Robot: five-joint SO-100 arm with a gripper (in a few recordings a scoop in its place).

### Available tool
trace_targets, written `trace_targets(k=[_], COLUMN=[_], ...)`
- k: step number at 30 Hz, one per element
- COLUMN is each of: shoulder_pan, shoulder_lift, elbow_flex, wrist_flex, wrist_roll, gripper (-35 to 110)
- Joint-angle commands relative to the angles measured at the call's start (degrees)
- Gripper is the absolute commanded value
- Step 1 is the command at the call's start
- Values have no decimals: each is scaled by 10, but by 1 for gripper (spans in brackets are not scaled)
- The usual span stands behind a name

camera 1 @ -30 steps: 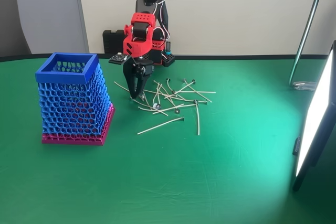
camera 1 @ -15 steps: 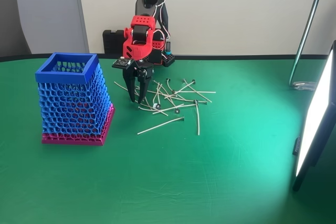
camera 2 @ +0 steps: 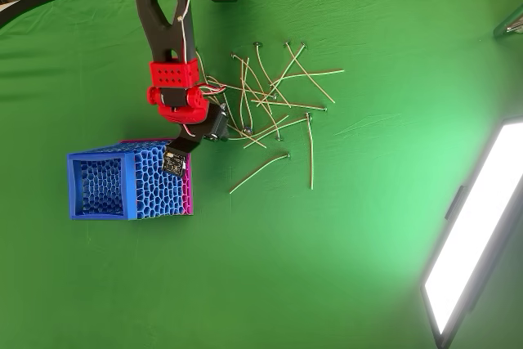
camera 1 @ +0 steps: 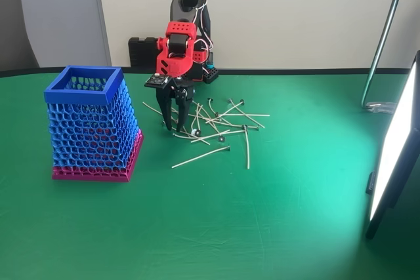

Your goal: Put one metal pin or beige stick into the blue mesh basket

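The sticks [camera 1: 213, 121] lie scattered on the green table [camera 1: 262, 214], a loose pile just right of the basket [camera 1: 92, 126] in the fixed view, with 1 long stick [camera 1: 201, 156] lying apart toward the front. None is in the basket yet.

My gripper [camera 1: 176, 124] is down at the left edge of the pile with its tips at the cloth. Over the last second my jaws have gone from nearly together to spread, and I have shifted a little to the right, so the 2 fingers now straddle the near ends of a few sticks. I hold nothing.

I read that as the reach nearly done and the pinch still to come. The sticks cross each other here, so closing could catch 2 or flick 1 away.

In the overhead view my gripper [camera 2: 214, 131] sits between basket [camera 2: 131, 184] and pile, so the carry should be short.
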Motion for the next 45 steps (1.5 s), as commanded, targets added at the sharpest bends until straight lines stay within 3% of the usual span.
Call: trace_targets(k=[1, 31, 45], shoulder_pan=[-6, -13, -11], shoulder_lift=[0, 1, 7], elbow_flex=[-11, 21, 28], wrist_flex=[-8, -31, -40], wrist_roll=[6, 42, 47], gripper=[16, 13, 1])
